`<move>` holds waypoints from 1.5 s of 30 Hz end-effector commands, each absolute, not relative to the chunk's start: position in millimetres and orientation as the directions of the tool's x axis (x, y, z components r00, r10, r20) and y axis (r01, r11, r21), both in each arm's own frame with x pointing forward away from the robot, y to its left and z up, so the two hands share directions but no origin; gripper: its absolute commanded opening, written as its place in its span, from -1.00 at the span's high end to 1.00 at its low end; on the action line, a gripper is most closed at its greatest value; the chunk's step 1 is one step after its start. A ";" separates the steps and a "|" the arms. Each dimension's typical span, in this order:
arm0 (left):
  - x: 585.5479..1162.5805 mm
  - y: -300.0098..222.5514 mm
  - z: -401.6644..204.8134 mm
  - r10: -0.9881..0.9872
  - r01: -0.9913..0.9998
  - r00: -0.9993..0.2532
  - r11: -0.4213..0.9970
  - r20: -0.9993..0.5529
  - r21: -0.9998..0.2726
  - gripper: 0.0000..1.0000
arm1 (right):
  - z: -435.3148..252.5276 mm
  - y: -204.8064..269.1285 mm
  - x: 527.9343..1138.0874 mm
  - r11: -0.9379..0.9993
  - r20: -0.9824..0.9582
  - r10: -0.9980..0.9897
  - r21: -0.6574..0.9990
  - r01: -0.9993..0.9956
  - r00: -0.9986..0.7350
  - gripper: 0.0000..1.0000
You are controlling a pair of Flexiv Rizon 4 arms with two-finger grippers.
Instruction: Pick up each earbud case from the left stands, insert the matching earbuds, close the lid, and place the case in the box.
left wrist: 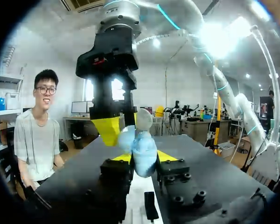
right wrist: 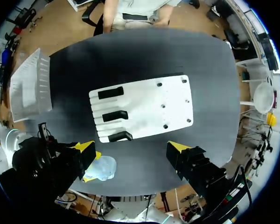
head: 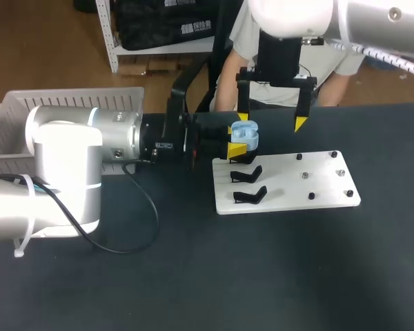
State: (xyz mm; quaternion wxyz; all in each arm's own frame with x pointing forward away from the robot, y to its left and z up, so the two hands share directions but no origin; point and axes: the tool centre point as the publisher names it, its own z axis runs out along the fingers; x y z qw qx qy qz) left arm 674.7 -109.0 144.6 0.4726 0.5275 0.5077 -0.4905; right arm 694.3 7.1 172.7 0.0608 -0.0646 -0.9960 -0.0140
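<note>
A light blue earbud case [head: 245, 133] hangs above the far left corner of the white board [head: 317, 196], and my left gripper [head: 240, 146] is shut on it. In the left wrist view the earbud case [left wrist: 142, 145] sits between my yellow tips, its lid seemingly raised. My right gripper [head: 271, 121] hovers over it, open wide and holding nothing; one of its fingertips [left wrist: 107, 130] stands right beside the case. From the right wrist the case [right wrist: 102, 168] lies by one finger of the right gripper [right wrist: 130, 147]. Black stands [head: 248, 173] on the board are bare.
Small dark pegs [head: 304, 175] dot the board's right half. A white slatted basket [head: 14, 117] stands at the table's far left, partly behind my left arm. A black cable [head: 148, 207] loops on the dark tabletop beside that arm.
</note>
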 end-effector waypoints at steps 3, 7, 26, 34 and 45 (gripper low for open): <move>672.9 -108.8 143.9 0.069 1.000 0.007 -0.030 -0.998 0.005 1.00 | 173.8 6.1 680.7 0.994 0.141 0.095 0.038 0.102 -0.985 -1.00; 672.9 -108.8 143.9 0.069 1.000 0.007 -0.030 -0.998 0.005 1.00 | 178.1 5.6 677.2 0.994 0.122 0.105 0.030 0.109 -0.987 -1.00; 702.6 -21.4 163.1 0.146 0.982 0.012 0.184 -0.989 0.039 1.00 | 220.7 -27.3 655.4 0.943 -0.186 0.319 0.160 0.292 -0.929 -1.00; 720.7 57.3 169.3 0.255 0.928 -0.040 0.369 -0.966 0.059 1.00 | 220.7 -27.3 655.4 0.943 -0.186 0.319 0.160 0.292 -0.929 -1.00; 791.9 168.0 132.9 0.303 0.614 -0.312 0.788 -0.900 0.053 1.00 | 220.7 -27.3 655.4 0.943 -0.186 0.319 0.160 0.292 -0.929 -1.00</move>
